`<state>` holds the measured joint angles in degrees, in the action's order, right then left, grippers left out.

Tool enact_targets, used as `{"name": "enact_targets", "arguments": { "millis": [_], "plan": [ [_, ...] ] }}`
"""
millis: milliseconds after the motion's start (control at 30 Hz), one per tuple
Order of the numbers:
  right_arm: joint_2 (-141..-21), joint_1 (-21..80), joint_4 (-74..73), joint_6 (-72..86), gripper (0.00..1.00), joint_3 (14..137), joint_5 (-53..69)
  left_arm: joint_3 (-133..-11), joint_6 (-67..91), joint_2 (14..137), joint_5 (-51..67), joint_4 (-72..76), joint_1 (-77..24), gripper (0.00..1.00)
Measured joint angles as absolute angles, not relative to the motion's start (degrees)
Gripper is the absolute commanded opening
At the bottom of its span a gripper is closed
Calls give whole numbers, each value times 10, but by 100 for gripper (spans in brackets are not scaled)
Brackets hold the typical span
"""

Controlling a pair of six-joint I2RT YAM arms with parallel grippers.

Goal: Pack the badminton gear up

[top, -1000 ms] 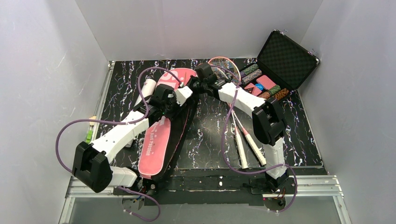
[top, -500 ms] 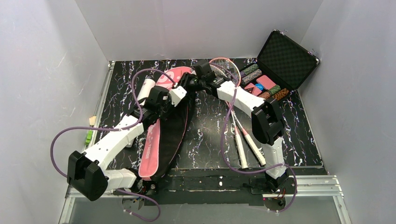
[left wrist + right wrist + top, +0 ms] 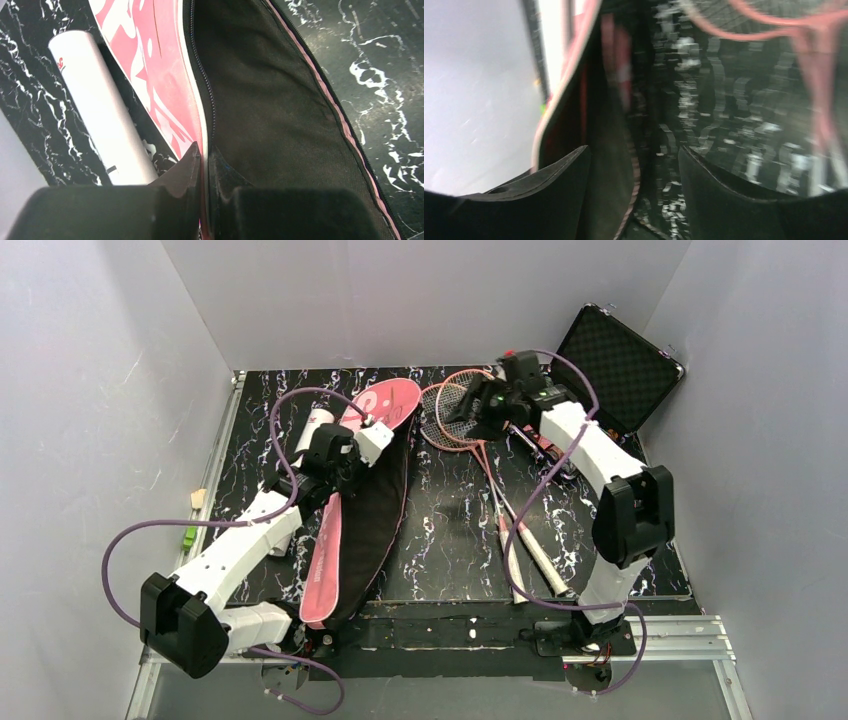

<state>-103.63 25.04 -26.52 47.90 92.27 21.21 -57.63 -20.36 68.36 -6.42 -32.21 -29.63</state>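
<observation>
Left gripper is pinched tight on the zip edge of the racket bag, at the seam where the pink flap meets the black lining. The flap stands up on its edge, so the mouth is open towards the rackets. The bag lies lengthwise on the left half of the table, wide end far, narrow end near the arm bases.

Right gripper has its fingers spread wide with nothing between them. Its wrist view is motion-blurred. From the top view it hangs over the racket heads, far centre, just beside the open black case.

The two rackets lie crossed, heads overlapping, and their white handles point to the near edge. The white tube lies left of the bag, touching or almost touching the flap. No shuttlecocks visible.

Handling, as judgement:
- Bag: soft, floppy fabric. It likely sags shut if let go, so hold the zip hem, where it is stiffest.
- Rackets: light and stiff, but the strings and thin frame look fragile. Better to grip the shaft or the top of the handle, not the strung face. They look long enough to swing in a one-end grip, and being crossed, lifting one may drag the other.
- Tube: light, smooth, round — probably rolls and slips. Grip across the middle.

Feeding each racket head-first into the wide far end looks right.
</observation>
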Motion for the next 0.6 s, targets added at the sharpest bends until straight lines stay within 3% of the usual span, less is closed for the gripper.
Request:
{"name": "enact_targets", "arguments": {
  "millis": [133,233,600],
  "plan": [
    [-1006,211,-309,413,54,856,142,-575,-205,684,-27,-310,-289,0],
    [-1021,210,-351,366,50,845,100,-575,-216,692,0,-307,-286,0],
    [-1041,215,-366,292,44,801,36,-575,-225,771,40,-263,-257,0]
  ]
}}
